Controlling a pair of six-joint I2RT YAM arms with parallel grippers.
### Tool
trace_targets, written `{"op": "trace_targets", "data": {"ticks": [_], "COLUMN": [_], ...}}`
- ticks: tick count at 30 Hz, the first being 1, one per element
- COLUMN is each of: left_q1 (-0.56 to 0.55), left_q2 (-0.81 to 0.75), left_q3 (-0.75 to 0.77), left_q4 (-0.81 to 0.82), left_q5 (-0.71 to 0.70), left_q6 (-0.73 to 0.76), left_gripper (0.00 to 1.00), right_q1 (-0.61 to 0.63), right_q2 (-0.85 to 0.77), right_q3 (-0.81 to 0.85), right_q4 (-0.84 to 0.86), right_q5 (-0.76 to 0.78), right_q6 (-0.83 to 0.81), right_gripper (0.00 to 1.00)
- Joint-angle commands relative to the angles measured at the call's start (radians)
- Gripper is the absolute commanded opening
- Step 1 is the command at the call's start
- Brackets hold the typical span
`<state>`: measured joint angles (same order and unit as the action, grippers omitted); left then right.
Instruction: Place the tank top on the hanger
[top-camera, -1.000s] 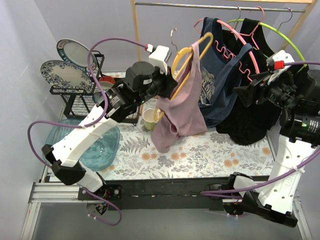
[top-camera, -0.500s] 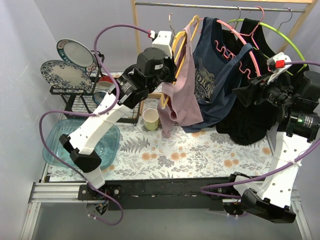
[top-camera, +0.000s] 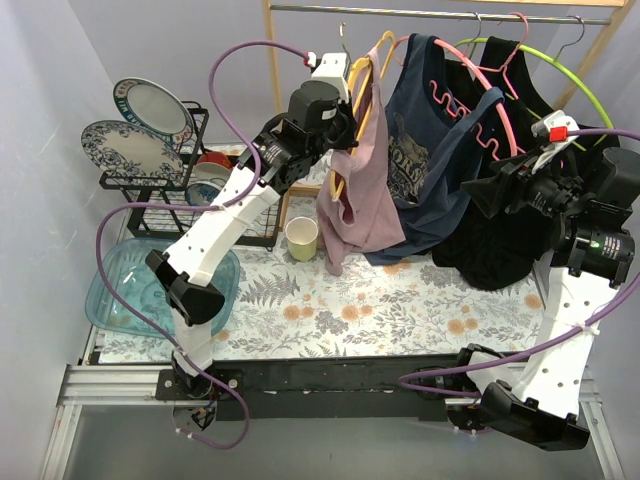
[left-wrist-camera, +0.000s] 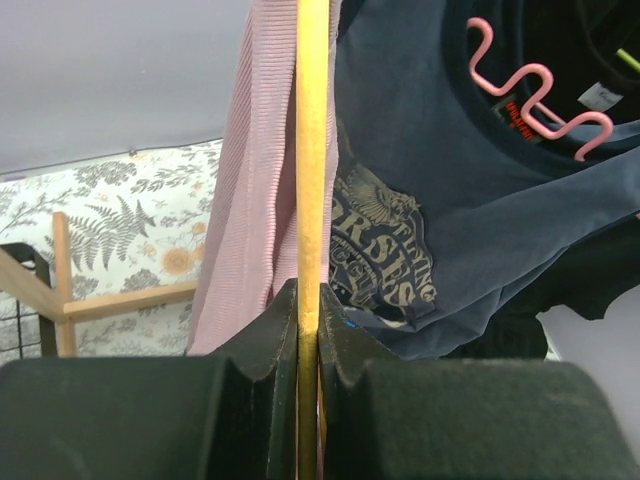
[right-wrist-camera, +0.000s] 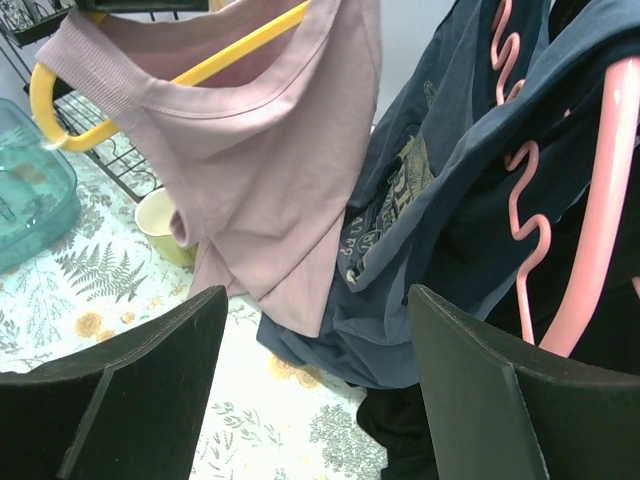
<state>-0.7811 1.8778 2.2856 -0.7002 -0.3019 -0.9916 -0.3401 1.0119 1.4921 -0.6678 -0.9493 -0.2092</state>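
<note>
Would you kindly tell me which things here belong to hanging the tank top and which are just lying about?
Job: tank top; hanger; left pincer, shut on the hanger.
Lying about: navy printed top; black top; pink wavy hanger; cup; plates; teal tub.

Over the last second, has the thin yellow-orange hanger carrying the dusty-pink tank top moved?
Yes. The hanger, clamped in the left gripper, has moved toward the metal rail, its tank top drawing away from the cream cup.
</note>
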Motion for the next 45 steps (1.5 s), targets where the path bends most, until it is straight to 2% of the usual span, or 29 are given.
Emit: {"op": "trace_targets", "data": {"ticks": [1,16,32,45], "left_q1": [0.005,0.066,0.071,0.134], "left_q2": [-0.006,0.081,0.092,0.167], "left_q3": [0.083,0.14,0.147,0.156], "left_q4": [0.102,0.174,0.252,0.304], "left_q5": [0.017,0.029,0.018,0.07], "left_q6": [-0.001,-0.012,0.005,-0.038], "left_gripper": [0.0,0.0,0.0,0.0], "right_q1": [-0.007,-0.008,-0.007,-0.007], "right_q2": [-0.016,-0.026,-0.039,-0.056], "right_q3": [-0.018,-0.061,-0.082,-0.09], "right_q4": [0.05,0.06,0.065,0.065], "right_q5": [-0.029,-0.059,-0.074,-0.088], "right_q6": [0.017,0.022,0.025,0.03], "right_gripper": [0.81,0.8,0.8,0.8]}}
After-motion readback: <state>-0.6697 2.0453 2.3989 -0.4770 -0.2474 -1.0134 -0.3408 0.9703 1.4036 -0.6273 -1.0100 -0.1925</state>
